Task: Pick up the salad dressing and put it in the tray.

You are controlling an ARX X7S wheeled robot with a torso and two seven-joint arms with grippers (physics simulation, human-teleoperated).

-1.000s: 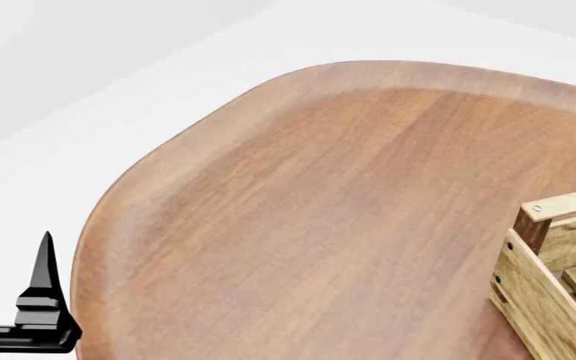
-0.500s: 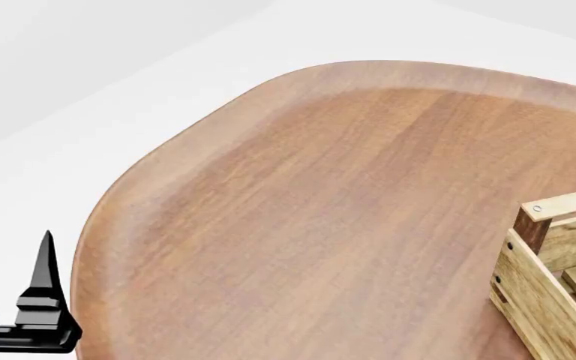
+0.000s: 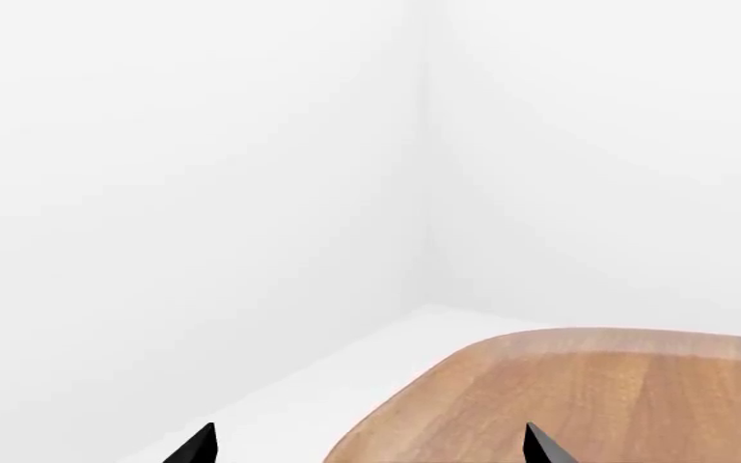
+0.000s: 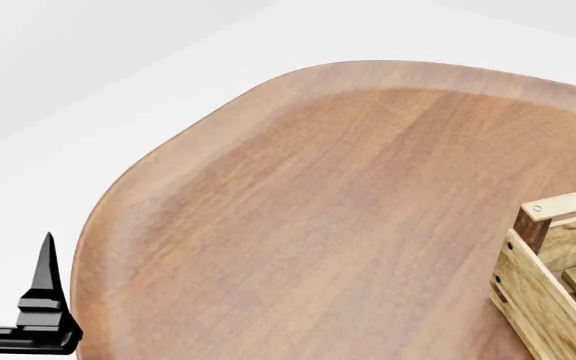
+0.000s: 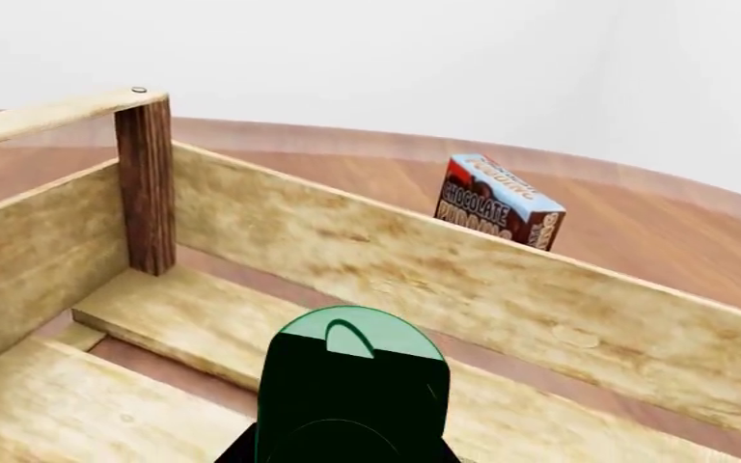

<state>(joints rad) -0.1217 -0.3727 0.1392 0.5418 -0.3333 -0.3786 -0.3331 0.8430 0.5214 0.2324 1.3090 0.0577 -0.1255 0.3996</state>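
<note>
In the right wrist view the salad dressing (image 5: 351, 376) shows only its round green cap, close to the camera. It hangs above the slatted floor inside the tray (image 5: 474, 280). Its whitish body and label are hidden. My right gripper (image 5: 351, 455) shows only as black finger edges on both sides of the cap and seems shut on the bottle. It is out of the head view. A corner of the tray (image 4: 543, 289) shows at the right edge of the head view. My left gripper (image 3: 368, 449) is open and empty by the table's left edge, and it also shows in the head view (image 4: 43, 300).
A red-and-blue chocolate carton box (image 5: 497, 203) stands on the table beyond the tray's far wall. The brown wooden table (image 4: 318, 210) has a rounded raised rim. A dark corner post (image 5: 148, 183) rises at the tray's corner. White floor and walls surround the table.
</note>
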